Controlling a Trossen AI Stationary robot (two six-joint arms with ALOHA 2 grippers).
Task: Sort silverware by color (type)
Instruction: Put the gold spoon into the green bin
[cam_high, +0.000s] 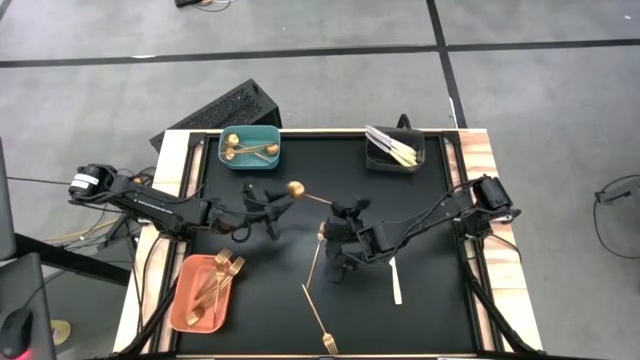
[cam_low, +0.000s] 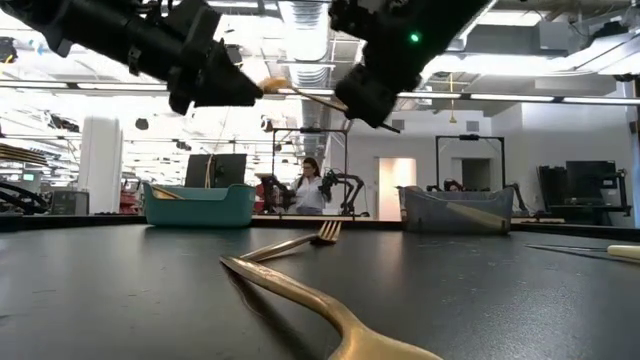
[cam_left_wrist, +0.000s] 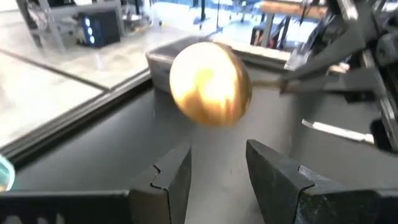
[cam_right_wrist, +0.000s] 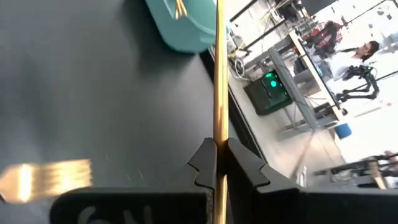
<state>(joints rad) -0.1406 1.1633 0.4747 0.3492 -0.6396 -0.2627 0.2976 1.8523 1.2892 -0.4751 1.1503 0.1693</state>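
The right claw is clamped on a gold spoon's handle above the desk; at its ten o'clock, the left claw gapes apart beside the bowl.

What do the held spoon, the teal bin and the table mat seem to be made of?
Spoon, clamped in the right tool: polished gold-toned metal, judging by its bright glints. Teal bin: likely matte moulded plastic, uniform colour, rounded rim. Mat: black, dull, possibly rubber or vinyl.

Gold spoon glossy metal; black table matt.
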